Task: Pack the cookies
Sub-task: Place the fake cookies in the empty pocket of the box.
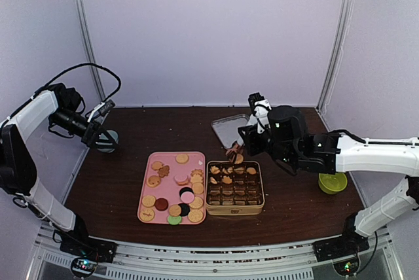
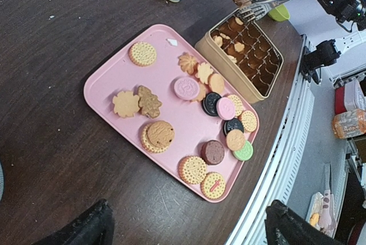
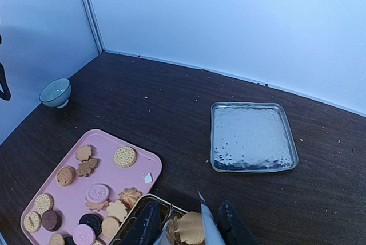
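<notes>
One tan, scallop-edged cookie [image 3: 190,228] is clamped in the right tool [image 1: 233,154]. The jaws stand part-closed on the cookie's sides. It hangs over the middle of the gold tin's far edge, so the place to set it lies almost straight down. Being nearly round, the cookie has no long axis to line up. What matters, I judge, is choosing a free cup. About six cookies already sit in the tin, all in the two rows farthest from the arms. The nearer rows show only brown paper cups.

The loose cookies lie on the pink tray [image 2: 108,79], which sits just beside the tin's left wall at mid counter [image 3: 160,102], toward the near edge. I count roughly twenty there:
- about a dozen tan ones, round or flower-shaped
- two pink
- two black
- one dark brown
- one green
- one animal-shaped

Two of the tan rounds are stacked, so the count is approximate.

The right arm is the nearer one to both the tin and the tray. The left tool [image 1: 99,141] has its jaws wide apart and holds nothing. It sits at the far left edge of the counter, by one pale blue bowl [image 3: 55,92] and well apart from the tray.

One silver lid [image 3: 251,136] lies beyond the tin toward the far edge. One green bowl [image 1: 332,182] stands near the right edge.
</notes>
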